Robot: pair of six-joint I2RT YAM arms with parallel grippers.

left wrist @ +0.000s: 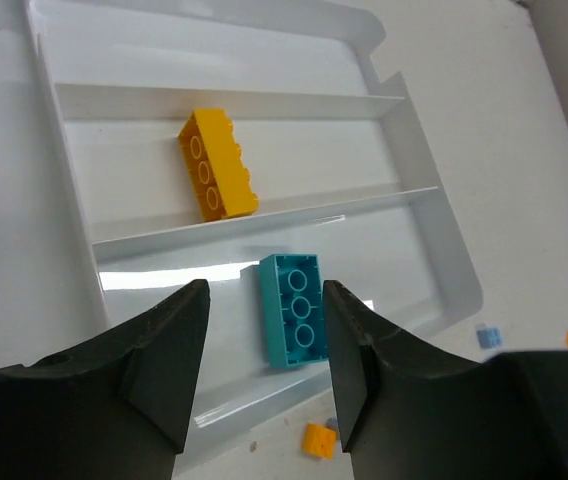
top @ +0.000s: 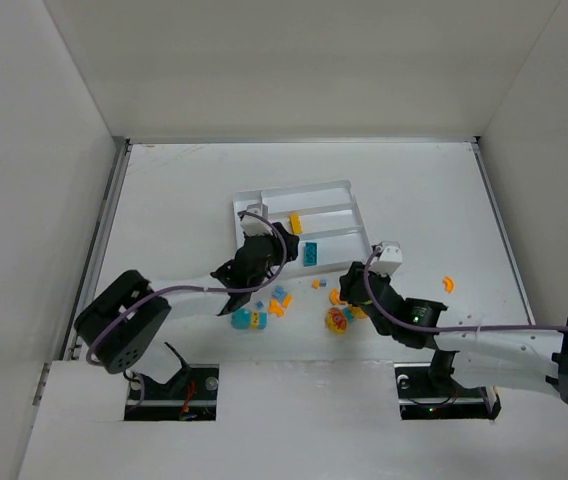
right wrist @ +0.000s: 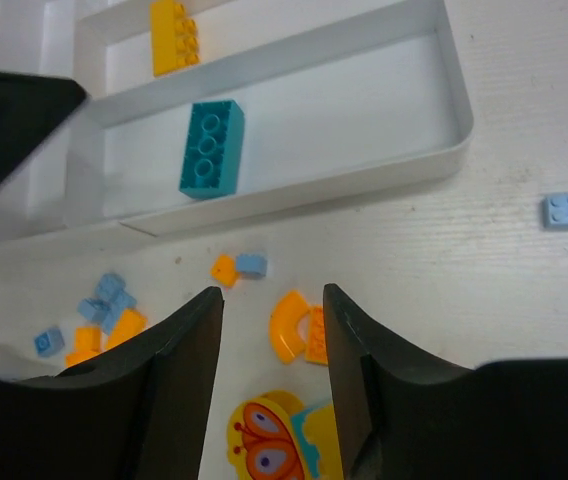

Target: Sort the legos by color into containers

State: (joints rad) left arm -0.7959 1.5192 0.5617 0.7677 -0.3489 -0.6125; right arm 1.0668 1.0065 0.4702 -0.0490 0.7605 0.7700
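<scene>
**Q:** Tray, jaws?
**A:** I see the white tray (top: 326, 213) mid-table. Left gripper (left wrist: 264, 340) and right gripper (right wrist: 272, 340) are both part open, holding nothing.
**Q:** Bricks?
**A:** Teal brick (left wrist: 292, 310) is in the nearest section, long axis 12-to-6, crosswise. Yellow brick (left wrist: 217, 165) is in the middle section, 11-to-5. Loose legos (top: 264, 314) lie at the tray's 6 o'clock.
</scene>
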